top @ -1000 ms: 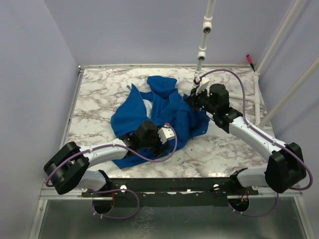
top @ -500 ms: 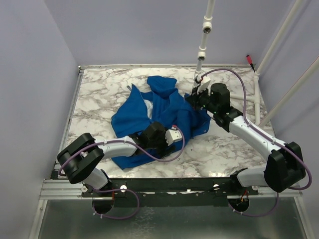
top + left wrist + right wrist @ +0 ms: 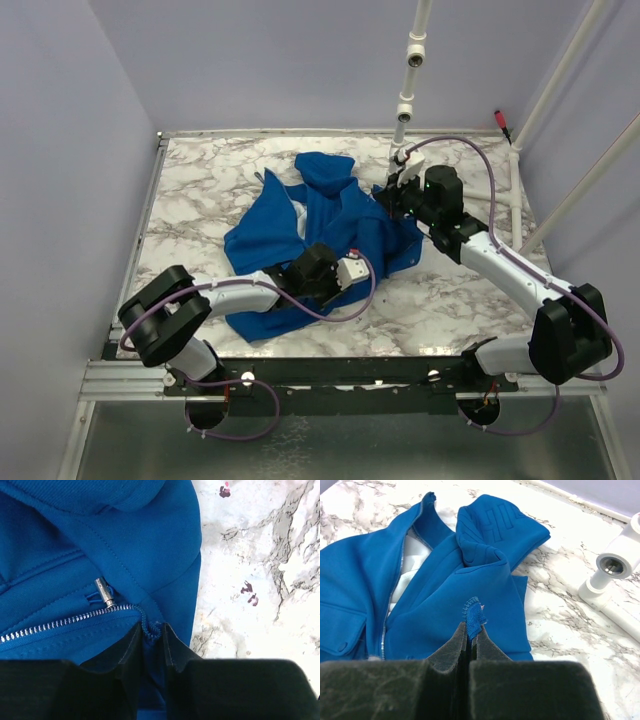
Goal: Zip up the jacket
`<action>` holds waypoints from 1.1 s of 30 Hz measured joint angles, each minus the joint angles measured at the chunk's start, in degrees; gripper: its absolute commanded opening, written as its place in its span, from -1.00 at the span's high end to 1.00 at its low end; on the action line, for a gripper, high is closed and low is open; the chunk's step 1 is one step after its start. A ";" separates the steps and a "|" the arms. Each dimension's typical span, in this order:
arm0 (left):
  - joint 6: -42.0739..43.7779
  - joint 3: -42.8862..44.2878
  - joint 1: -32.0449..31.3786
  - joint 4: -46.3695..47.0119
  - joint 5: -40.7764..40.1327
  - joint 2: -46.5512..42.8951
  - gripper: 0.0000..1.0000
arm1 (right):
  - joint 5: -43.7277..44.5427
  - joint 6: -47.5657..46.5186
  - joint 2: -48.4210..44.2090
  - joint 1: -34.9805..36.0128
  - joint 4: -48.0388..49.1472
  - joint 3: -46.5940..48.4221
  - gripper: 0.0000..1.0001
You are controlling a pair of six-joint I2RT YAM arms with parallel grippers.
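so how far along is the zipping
Done: nothing zipped yet. In hand: left pincer pinches the jacket at the zipper's end beside the metal pull; right pincer holds another edge. To do: the front gapes on pale lining, so the whole zip remains.

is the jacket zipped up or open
Open: in the right wrist view the jacket gapes at the front, with pale lining showing beside the unjoined zipper edge.
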 measured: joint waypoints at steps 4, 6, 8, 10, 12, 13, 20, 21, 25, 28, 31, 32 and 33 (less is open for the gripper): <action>1.05 1.20 0.79 -3.52 -0.07 -2.27 0.56 | 0.00 0.00 0.00 -0.57 -0.04 0.35 0.99; 2.08 2.78 2.45 -6.40 1.44 -4.74 0.57 | -0.02 0.00 0.04 -0.61 -0.07 0.90 0.99; 2.82 5.20 5.03 -8.83 3.67 -6.67 0.62 | -0.02 0.00 0.04 -0.61 -0.04 1.53 0.99; 4.35 8.79 8.90 -11.30 6.49 -8.44 0.72 | -0.02 0.00 0.04 -0.61 -0.02 2.10 0.99; 6.23 12.15 12.57 -12.46 8.07 -9.53 0.81 | -0.02 0.02 0.04 -0.59 0.00 2.45 0.99; 7.82 14.32 14.75 -13.33 8.83 -9.84 0.83 | -0.02 0.02 0.04 -0.61 -0.04 2.64 0.99; 14.08 34.27 35.63 -12.41 8.92 -6.27 0.83 | 1.03 0.07 0.04 -0.61 -0.52 4.81 0.99; 14.08 36.68 38.25 -11.02 8.26 -5.60 0.82 | 1.33 0.07 0.04 -0.61 -0.50 5.29 0.99; 13.84 46.40 44.65 -5.92 5.40 -3.61 0.81 | 1.75 0.22 1.46 -0.57 -1.44 11.23 0.99; 13.09 56.06 44.57 -3.21 5.33 -1.68 0.81 | 3.93 0.24 3.45 0.22 -2.71 18.16 0.99; 9.84 69.00 43.54 -0.85 7.67 2.10 0.82 | 9.11 -0.57 3.48 1.88 -4.17 22.88 0.99; 8.39 72.43 43.04 -0.17 8.98 3.13 0.84 | 11.30 -0.94 3.37 2.51 -4.28 23.93 0.99; 7.37 74.79 42.60 0.52 10.93 3.76 0.84 | 13.07 -1.27 3.15 3.02 -4.28 24.65 0.99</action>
